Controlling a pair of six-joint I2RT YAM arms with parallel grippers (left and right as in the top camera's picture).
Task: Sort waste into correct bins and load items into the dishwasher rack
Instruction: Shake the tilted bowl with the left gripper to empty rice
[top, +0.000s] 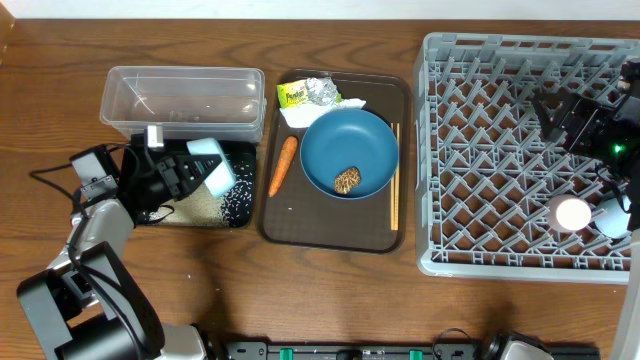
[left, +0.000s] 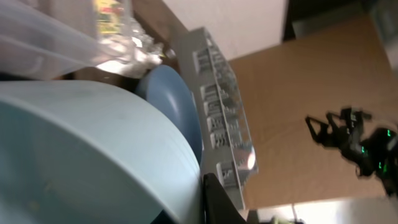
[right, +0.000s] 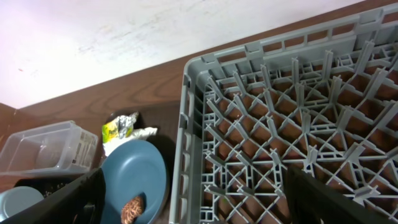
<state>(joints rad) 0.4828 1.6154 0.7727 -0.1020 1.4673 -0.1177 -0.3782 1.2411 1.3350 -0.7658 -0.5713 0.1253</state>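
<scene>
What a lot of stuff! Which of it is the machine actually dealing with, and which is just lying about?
Job: carrot, food lump, rice, foil, wrapper, napkin, plate, chopsticks, blue cup, pink cup, clear tub, black tray, grey rack.
Lying about: brown serving tray, table.

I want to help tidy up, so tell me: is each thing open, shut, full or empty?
Left pincer: shut on the light-blue cup, which is tipped over.
Right pincer: open, empty.
Clear tub: looks empty.
Black tray: rice grains inside.
Blue plate: brown lump on it.
Dishwasher rack: holds a pink cup.
</scene>
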